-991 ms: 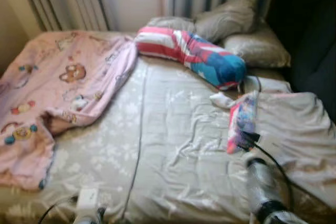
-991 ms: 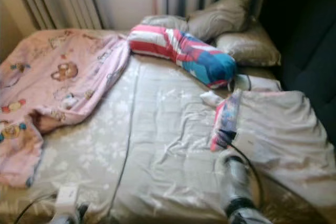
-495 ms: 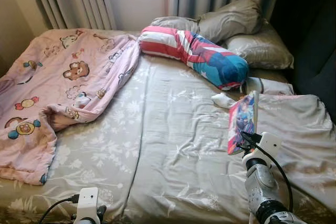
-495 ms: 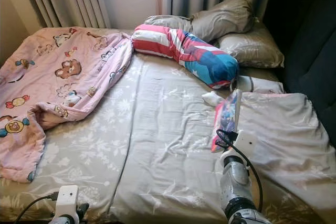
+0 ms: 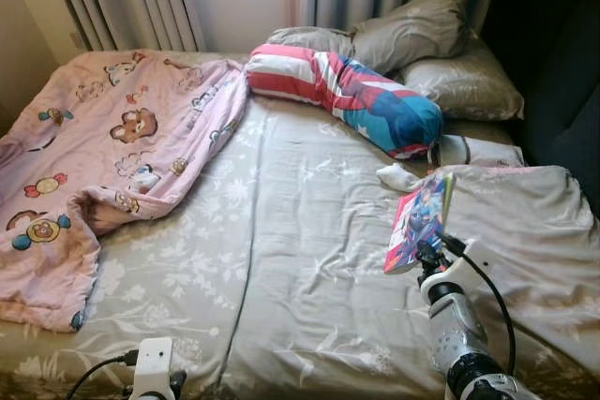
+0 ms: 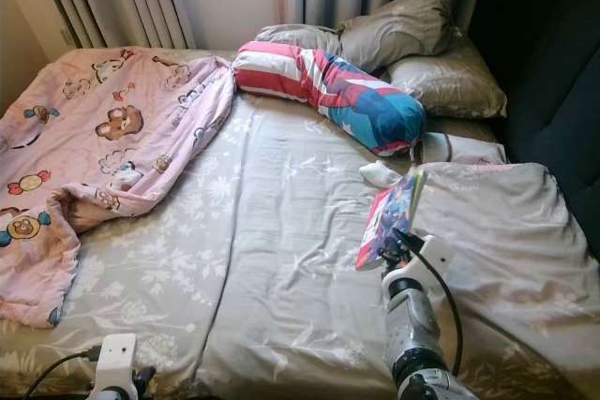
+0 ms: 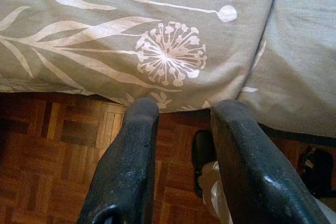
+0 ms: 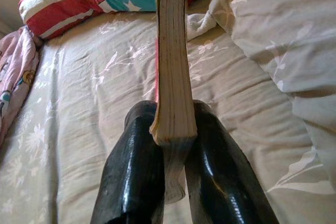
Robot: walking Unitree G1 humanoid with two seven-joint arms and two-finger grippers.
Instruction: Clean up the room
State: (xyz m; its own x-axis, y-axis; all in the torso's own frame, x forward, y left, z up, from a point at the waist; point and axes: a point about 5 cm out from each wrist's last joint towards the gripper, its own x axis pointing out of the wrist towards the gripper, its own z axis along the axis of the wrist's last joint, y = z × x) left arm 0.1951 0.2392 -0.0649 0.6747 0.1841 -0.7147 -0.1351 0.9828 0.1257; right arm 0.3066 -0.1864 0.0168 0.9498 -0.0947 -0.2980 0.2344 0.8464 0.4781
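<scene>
From the head views the right gripper (image 5: pixel 424 252) lifts a book (image 5: pixel 416 223) above the bed (image 5: pixel 309 259), the right wrist view shows jaws pinching its pages, the left gripper (image 7: pixel 184 129) hangs spread, so next likely comes carrying it off.

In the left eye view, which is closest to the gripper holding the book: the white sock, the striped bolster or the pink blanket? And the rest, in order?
From the right gripper, shut on the book:
1. White sock, just beyond it.
2. Striped bolster, farther, toward the pillows.
3. Pink blanket, farthest, across the bed on the left.
</scene>
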